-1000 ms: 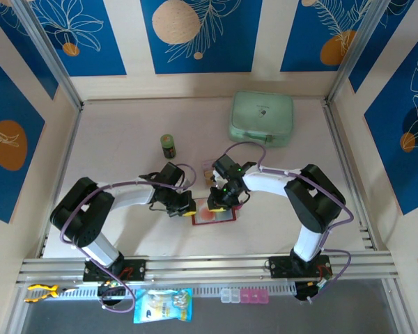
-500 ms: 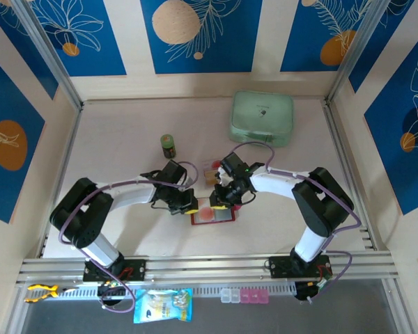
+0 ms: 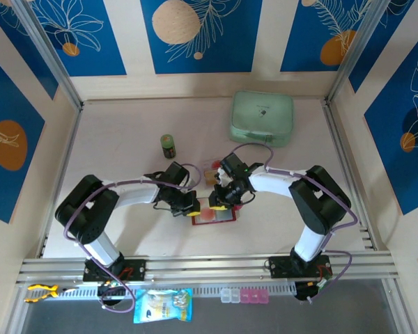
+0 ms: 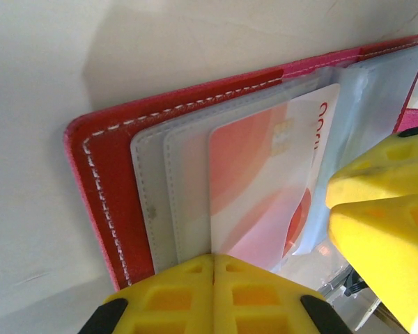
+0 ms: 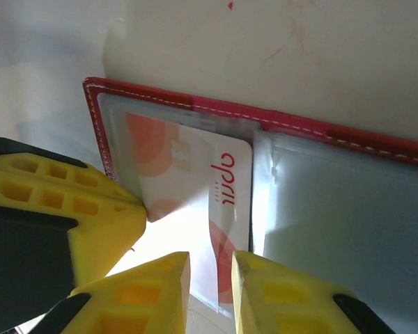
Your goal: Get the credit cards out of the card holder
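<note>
- The right gripper's (image 5: 210, 261) yellow fingers (image 5: 160, 289) stand a narrow gap apart; the near end of the credit card (image 5: 216, 181) reaches into that gap; whether the pads pinch it cannot be told.
- The left gripper's (image 4: 212, 261) fingers (image 4: 174, 289) are pressed together with no gap, nothing seen between them; their joined tips sit at the edge of the clear sleeves and the card.
- In the right wrist view the left gripper's tip touches the card's long edge from the left.
- The credit card is pale pink-white with orange-red shapes, a small chip and red lettering; it lies in the open card holder (image 4: 101, 188); one part looks hazy under a greyish clear sleeve, while the lettered end looks bare and points toward the fold.
- The card holder is red with white stitching; it lies open and flat on the table (image 3: 125, 132), its sleeves stacked on both halves; from above it sits between the two grippers, just on their near side.
- Just beyond the right gripper lie two small flat pieces (image 3: 210, 167), one pale and one tan-orange, too small to identify.
- Farther out, a small green jar (image 3: 168, 146) stands beyond the left arm; a mint-green zip case (image 3: 261, 118) lies near the far edge, well apart from the card holder.
</note>
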You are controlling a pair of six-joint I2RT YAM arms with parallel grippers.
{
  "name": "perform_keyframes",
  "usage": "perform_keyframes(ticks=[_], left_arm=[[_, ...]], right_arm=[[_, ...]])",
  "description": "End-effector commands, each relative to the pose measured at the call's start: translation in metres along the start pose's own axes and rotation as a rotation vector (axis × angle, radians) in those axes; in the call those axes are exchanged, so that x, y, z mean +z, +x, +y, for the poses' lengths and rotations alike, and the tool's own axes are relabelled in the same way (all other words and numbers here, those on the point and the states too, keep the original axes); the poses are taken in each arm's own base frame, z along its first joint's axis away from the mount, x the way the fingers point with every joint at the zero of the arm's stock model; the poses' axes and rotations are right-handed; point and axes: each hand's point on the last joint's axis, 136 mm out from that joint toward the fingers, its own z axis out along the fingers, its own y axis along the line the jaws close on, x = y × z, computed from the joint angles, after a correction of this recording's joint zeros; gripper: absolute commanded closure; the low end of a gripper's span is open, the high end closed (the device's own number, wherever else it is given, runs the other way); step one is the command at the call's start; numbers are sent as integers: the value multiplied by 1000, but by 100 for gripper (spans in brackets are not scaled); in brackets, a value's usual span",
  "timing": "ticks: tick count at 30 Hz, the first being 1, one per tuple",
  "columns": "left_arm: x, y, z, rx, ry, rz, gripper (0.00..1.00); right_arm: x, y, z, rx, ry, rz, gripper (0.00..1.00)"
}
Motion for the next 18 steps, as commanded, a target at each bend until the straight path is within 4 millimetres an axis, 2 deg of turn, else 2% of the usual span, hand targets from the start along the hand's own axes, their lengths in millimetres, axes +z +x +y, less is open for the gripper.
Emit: perform_keyframes(ticks=[1, 11, 18], left_arm=[[4, 6, 11, -22, -52, 35, 94], [3, 6, 12, -25, -61, 35, 95], [3, 6, 12, -23, -62, 36, 95]], right_arm=[[6, 7, -8, 28, 6, 36, 77], [9, 6, -12, 35, 25, 45, 76], [8, 5, -14, 37, 36, 36, 72]])
